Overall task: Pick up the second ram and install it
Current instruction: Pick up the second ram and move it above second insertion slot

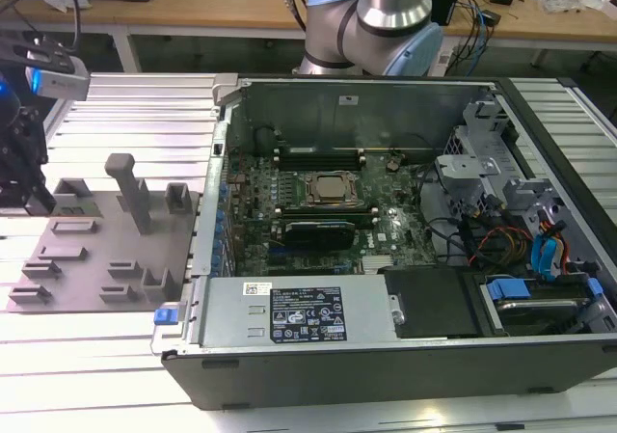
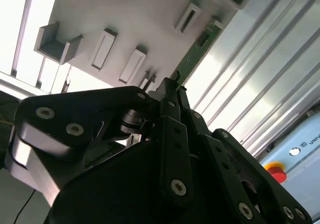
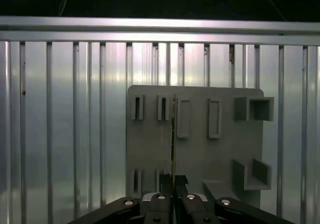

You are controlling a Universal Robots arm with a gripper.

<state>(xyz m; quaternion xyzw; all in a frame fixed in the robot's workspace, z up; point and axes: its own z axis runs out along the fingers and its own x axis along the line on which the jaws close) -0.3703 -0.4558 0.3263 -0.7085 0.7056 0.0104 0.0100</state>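
Black and jointed, the end effector (image 1: 39,200) hangs at the left edge of the ribbed aluminium worktop (image 1: 106,356) in the exterior view, with a small silver camera box (image 1: 58,74) riding above it. Its fingers (image 3: 181,180) are pressed together on the second ram (image 3: 173,134). In the first wrist view the ram appears edge-on, as a thin line running out from the fingertips across the grey fixture plate (image 3: 200,154). In the second wrist view the second ram (image 2: 197,49) shows its green face, reaching away from the black fingertips along the plate's edge, its far end still over the plate. Whether it touches the plate cannot be told.

Just beside the end effector, toward the exterior view's right, the fixture plate (image 1: 82,274) lies flat near the worktop's left edge. It carries rectangular slots, open-sided pockets and one tall upright post (image 1: 130,187).

Further right, an open computer case (image 1: 386,375) takes up the middle and right of the worktop, its open side facing up. Inside, the motherboard (image 1: 289,192) holds a CPU socket (image 1: 331,189), with long memory slots (image 1: 337,150) along the socket's far side. A black heatsink block (image 1: 313,230) sits just on its near side. A labelled power supply box (image 1: 299,312) runs along the case's near wall. Beyond it are a tangle of cables (image 1: 492,240) and a blue-handled drive bay (image 1: 540,293) in the case's near right corner.

The arm's base (image 1: 386,13) stands at the worktop's far edge, behind the case.
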